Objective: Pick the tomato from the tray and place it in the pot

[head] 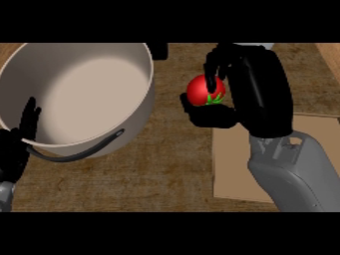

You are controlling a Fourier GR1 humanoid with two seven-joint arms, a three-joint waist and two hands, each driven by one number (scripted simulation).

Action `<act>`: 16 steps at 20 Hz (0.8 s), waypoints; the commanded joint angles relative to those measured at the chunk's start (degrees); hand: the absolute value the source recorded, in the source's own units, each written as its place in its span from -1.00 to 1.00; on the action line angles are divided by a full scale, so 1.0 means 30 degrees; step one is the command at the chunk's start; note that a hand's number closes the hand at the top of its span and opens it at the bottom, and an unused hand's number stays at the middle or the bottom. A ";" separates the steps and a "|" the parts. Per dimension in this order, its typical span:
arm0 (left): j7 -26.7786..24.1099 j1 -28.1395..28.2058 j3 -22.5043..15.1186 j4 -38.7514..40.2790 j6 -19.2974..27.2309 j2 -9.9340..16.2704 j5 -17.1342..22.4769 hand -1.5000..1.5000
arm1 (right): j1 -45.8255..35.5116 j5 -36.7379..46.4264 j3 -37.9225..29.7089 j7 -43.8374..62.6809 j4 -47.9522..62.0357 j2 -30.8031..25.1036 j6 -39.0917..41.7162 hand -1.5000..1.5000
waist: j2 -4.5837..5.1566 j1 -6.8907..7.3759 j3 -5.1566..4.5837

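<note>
One bench [172,164] carries one pale pot [77,94], nothing inside it, and one tan tray [235,169] at the right edge. The right hand [250,94] curls round the single tomato [204,90] (held above bare bench between pot and tray). The left hand [10,149] rests open beside the pot's rim.

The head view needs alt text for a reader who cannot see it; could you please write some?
The robot's right hand holds a red round tomato above the wooden counter, right of a large pale metal pot. A flat brown tray lies beneath its forearm; the open left hand rests by the pot's left rim.
</note>
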 commanded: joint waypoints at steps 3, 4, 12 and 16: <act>0.2123 0.0222 0.0282 0.2067 0.1348 -0.0291 -0.0668 0.00 | -0.3619 -0.0312 0.0034 0.2017 -0.0485 0.1532 0.2129 1.00 | 0.0250 0.0294 -0.0115; 0.2065 -0.0201 0.0545 0.2286 0.0841 -0.0009 -0.0431 0.00 | -0.4742 -0.0445 -0.0107 0.2137 0.0626 0.1995 0.2322 1.00 | 0.0329 0.0432 -0.0124; 0.2732 -0.1086 0.0327 0.2446 0.1043 -0.0342 -0.1043 0.00 | -0.9250 -0.2277 -0.0255 0.5153 0.4496 0.3126 0.3470 1.00 | 0.0441 0.0730 -0.0134; 0.3082 -0.0852 0.0406 0.1471 0.0621 -0.0222 -0.0684 0.00 | -0.9745 -0.3252 0.0331 0.5110 0.7428 0.3143 0.1566 1.00 | 0.0498 0.1230 -0.0118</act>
